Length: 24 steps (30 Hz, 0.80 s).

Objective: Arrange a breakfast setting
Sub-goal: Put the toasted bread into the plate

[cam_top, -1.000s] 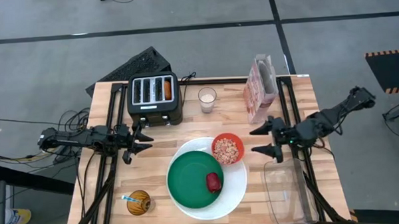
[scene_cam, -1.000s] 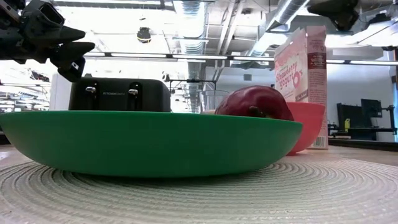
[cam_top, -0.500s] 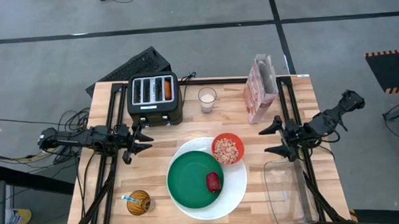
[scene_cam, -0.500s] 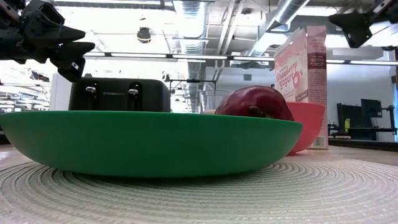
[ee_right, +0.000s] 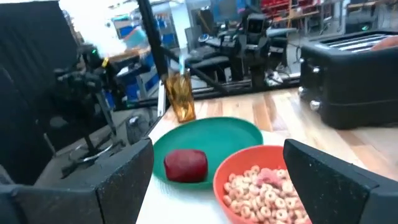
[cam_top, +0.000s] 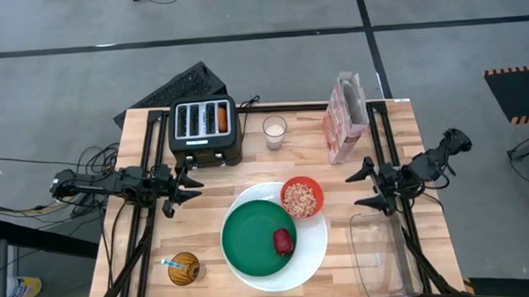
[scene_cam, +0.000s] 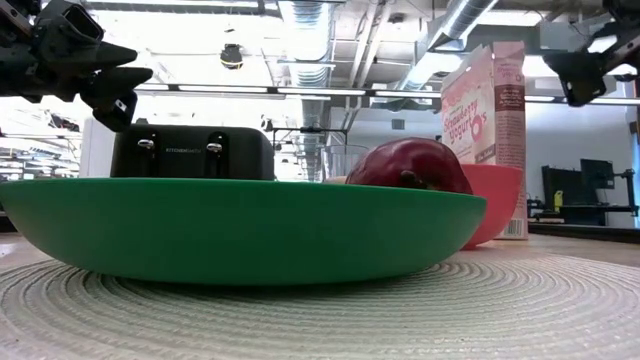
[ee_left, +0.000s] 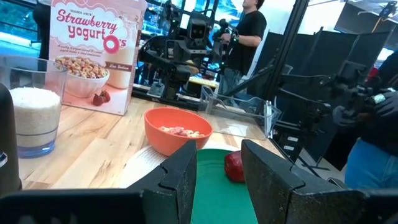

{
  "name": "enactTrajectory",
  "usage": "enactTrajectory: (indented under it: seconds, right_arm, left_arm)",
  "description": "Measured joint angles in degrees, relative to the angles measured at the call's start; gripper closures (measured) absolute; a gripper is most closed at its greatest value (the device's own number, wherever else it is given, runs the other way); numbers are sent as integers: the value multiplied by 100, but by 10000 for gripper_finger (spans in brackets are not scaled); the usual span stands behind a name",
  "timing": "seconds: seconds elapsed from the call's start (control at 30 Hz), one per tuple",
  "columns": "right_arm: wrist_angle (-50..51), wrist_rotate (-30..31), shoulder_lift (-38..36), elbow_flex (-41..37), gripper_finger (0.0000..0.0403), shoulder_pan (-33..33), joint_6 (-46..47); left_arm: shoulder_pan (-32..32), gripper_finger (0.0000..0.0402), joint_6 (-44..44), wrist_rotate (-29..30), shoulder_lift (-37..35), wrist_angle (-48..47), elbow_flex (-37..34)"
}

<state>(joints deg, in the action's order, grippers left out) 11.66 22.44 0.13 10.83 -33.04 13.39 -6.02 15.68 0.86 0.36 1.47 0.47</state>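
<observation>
Wooden table (cam_top: 205,203) holds the green plate (cam_top: 254,239) with toast (cam_top: 222,118) unserved; right gripper (cam_top: 366,187) gapes empty, left gripper (cam_top: 185,186) narrowly parted, risking scraping the toaster (cam_top: 204,131).

You have two plates, one large white plate (cam_top: 314,249) and one green plate (cam_top: 250,239), plus one red bowl (cam_top: 301,197), one dark-red fruit (cam_top: 283,242), one toaster (cam_top: 204,130), two glasses (cam_top: 274,131) and one cereal box (cam_top: 345,117).
</observation>
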Motion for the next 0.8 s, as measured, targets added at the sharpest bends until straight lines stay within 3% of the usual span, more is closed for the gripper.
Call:
enactTrajectory:
  seconds: [0.3, 0.8]
  right_arm:
    - [779, -115, 1, 3, 25, 2, -38]
    - [-128, -263, 1, -583, 25, 3, 219]
  left_arm:
    - [0, 288, 0, -2, 0, -2, 0]
    - [0, 288, 0, -1, 0, -2, 1]
